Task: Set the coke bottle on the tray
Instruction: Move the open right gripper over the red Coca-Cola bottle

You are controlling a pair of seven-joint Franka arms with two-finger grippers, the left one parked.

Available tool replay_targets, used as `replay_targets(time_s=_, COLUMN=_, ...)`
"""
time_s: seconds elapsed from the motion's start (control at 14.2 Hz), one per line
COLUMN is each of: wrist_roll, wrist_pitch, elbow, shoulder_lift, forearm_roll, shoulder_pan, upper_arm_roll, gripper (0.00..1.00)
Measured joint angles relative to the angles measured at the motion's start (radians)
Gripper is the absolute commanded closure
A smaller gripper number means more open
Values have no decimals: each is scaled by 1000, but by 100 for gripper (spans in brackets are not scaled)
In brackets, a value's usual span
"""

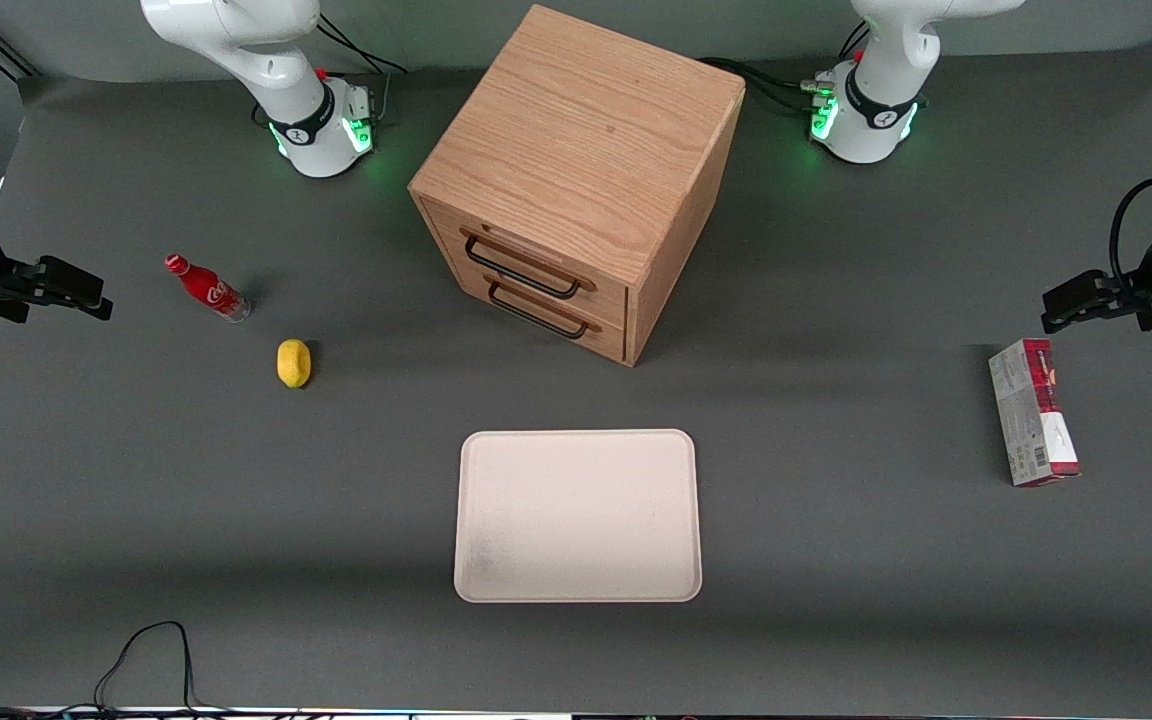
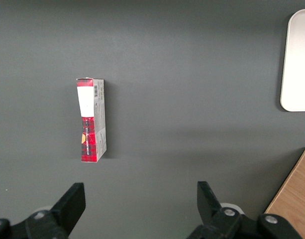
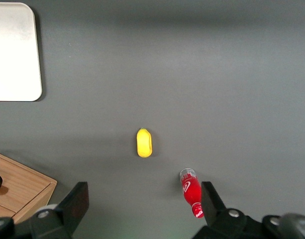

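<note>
Front view, left to right: my hand point(image 1: 86, 297) hangs at the frame's left edge with fingers spread wide, holding nothing. Near it, upper left, stands the slim red coke bottle with white script point(image 1: 208, 288), leaning in this view. A small yellow lemon point(image 1: 294, 362) sits close by. Lower centre lies the flat cream rectangular tray point(image 1: 578, 515) on the dark grey worktop point(image 1: 836, 560). I judge a careless approach could topple that narrow bottle or nudge the lemon.
</note>
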Motion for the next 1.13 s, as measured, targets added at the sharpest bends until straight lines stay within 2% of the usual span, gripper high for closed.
replay_targets(time_s=0.49, wrist_roll=-14, wrist_pitch=-3, elbow=-1, shoulder_lift=-2, forearm_roll=-5, shoulder_pan=0, upper_arm_roll=-4, gripper=0)
replay_targets(time_s=0.64, wrist_roll=-27, wrist_pitch=-6, elbow=-30, shoulder_lift=-24, forearm_roll=-21, shoulder_pan=-1, upper_arm_roll=-28, gripper=0)
replay_targets(time_s=0.78, wrist_roll=-67, wrist_pitch=36, elbow=-139, shoulder_lift=-94, forearm_roll=-30, shoulder_pan=-3, upper_arm_roll=-76, gripper=0)
replay_targets(time_s=0.99, wrist_roll=-118, wrist_pitch=146, elbow=-417, shoulder_lift=-280, forearm_roll=-39, shoulder_pan=-7, upper_arm_roll=-157, gripper=0)
replay_targets(time_s=1.13, wrist_roll=-122, wrist_pitch=189, elbow=-571, shoulder_lift=-397, forearm_roll=-55, shoulder_pan=-8, upper_arm_roll=-172, gripper=0)
